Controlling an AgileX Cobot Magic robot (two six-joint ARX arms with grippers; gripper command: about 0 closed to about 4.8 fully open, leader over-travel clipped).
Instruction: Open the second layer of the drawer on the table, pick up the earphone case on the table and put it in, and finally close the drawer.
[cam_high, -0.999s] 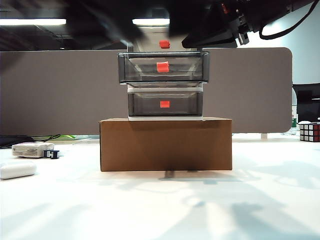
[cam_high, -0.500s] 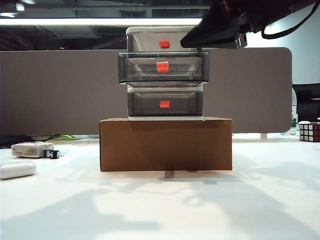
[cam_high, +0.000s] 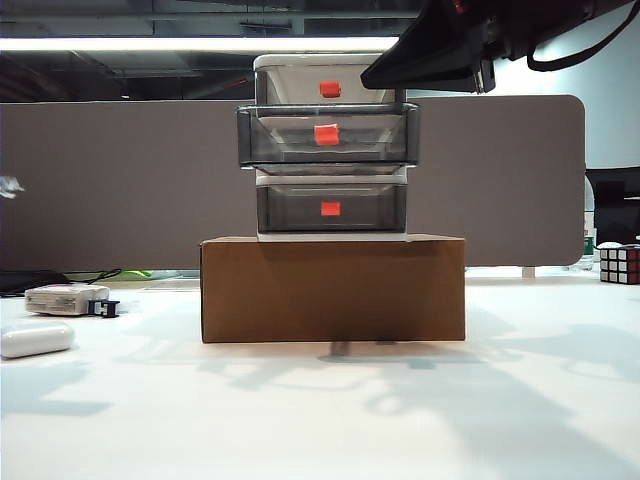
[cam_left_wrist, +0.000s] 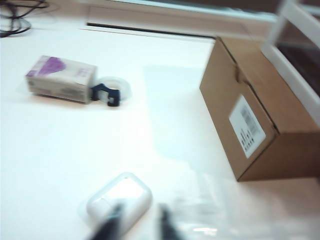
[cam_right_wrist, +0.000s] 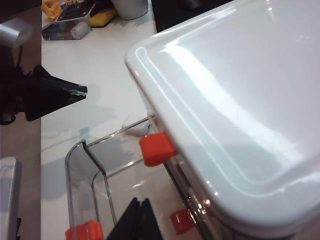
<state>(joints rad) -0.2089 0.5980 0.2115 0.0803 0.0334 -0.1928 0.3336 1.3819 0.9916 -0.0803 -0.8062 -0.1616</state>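
The drawer (cam_high: 290, 70) stands on a brown cardboard box (cam_high: 332, 290). Its second layer (cam_high: 285, 140), smoky grey with an orange-red tab, is pulled out toward the camera. My right gripper (cam_right_wrist: 140, 220) is shut and empty. It hovers above the pulled-out second layer (cam_right_wrist: 85, 170), and its dark arm (cam_high: 440, 45) shows at the cabinet's upper right. The white earphone case (cam_high: 35, 338) lies on the table (cam_high: 330, 420) at the far left. In the blurred left wrist view my left gripper (cam_left_wrist: 137, 225) hangs over the earphone case (cam_left_wrist: 122, 197), fingers (cam_left_wrist: 107, 226) apart, holding nothing.
A flat white boxy item with a dark plug (cam_high: 66, 298) lies just behind the earphone case. A Rubik's cube (cam_high: 619, 264) sits at the far right. A grey partition (cam_high: 120, 180) closes off the back of the table.
The left arm's dark blur has gone from the top of the exterior view, and its shadow on the table has shifted left. The right arm has hardly moved.
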